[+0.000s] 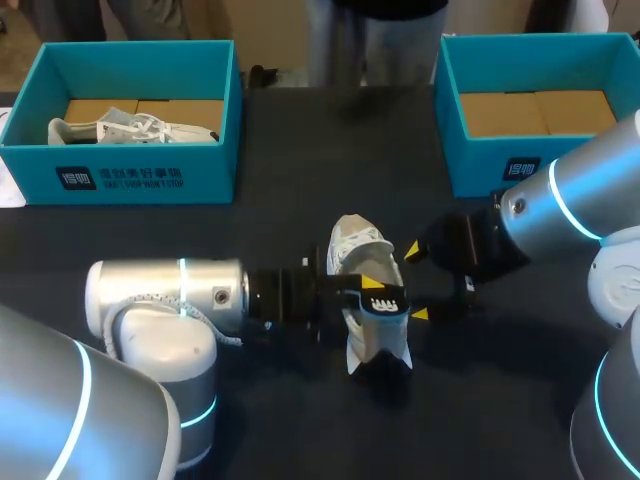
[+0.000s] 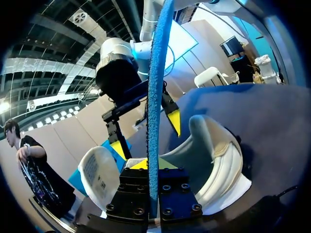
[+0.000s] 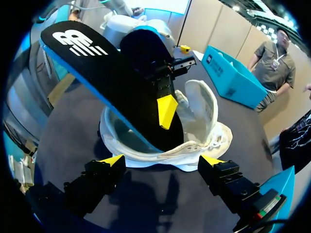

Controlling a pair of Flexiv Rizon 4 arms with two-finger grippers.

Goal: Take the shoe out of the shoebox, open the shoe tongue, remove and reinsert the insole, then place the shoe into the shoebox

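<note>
Found the white shoe (image 1: 358, 250) at table centre, with the black, blue-edged insole (image 3: 112, 73) standing partly in its opening, pinched from both sides by the left gripper (image 1: 378, 294) entering from 9 o'clock. Saw the right gripper (image 1: 416, 282) spread wide and empty at the shoe's 3 o'clock. Noted one teal shoebox (image 1: 120, 175) at 10 o'clock holding another shoe (image 1: 110, 128), and a second teal shoebox (image 1: 480, 165) at 2 o'clock.
</note>
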